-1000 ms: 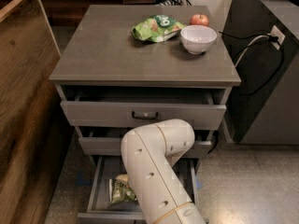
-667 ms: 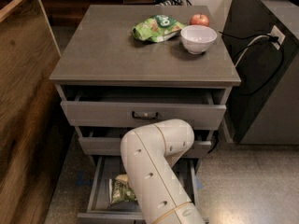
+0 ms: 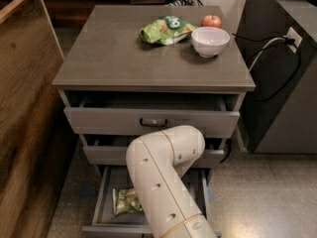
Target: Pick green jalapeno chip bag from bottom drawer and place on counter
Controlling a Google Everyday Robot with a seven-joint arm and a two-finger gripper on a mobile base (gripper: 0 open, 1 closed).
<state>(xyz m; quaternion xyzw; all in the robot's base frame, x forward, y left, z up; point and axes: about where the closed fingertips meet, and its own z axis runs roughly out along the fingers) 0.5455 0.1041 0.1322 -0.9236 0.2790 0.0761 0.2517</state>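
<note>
Item: green jalapeno chip bag, small, crinkled, dull olive foil, lying flat on the floor of the bottom drawer, toward its left side, just beside the white arm. Location of drawer: lowest of three in a grey cabinet, pulled out; the middle drawer and top drawer stand slightly open above it. Arm: elbow bent in front of the cabinet, forearm running down into the bottom drawer. Jaws: hidden behind the arm, somewhere low in or over that drawer; a little over half open and closing; whether they have hold of anything cannot be told. Step in hand, as judged: the reach or grasp inside the drawer, the bag not yet lifted out. Next move calls for: a firm close on the soft foil, a lift clear of the drawer front and the two drawers overhanging it, then a carry up to the worktop, whose near and left part lies bare. On the worktop, far right: a bright green bag, a white bowl, a red apple. Writing: a dark green round logo with white marks on the bright bag and pale marks on the olive bag, neither readable.
</note>
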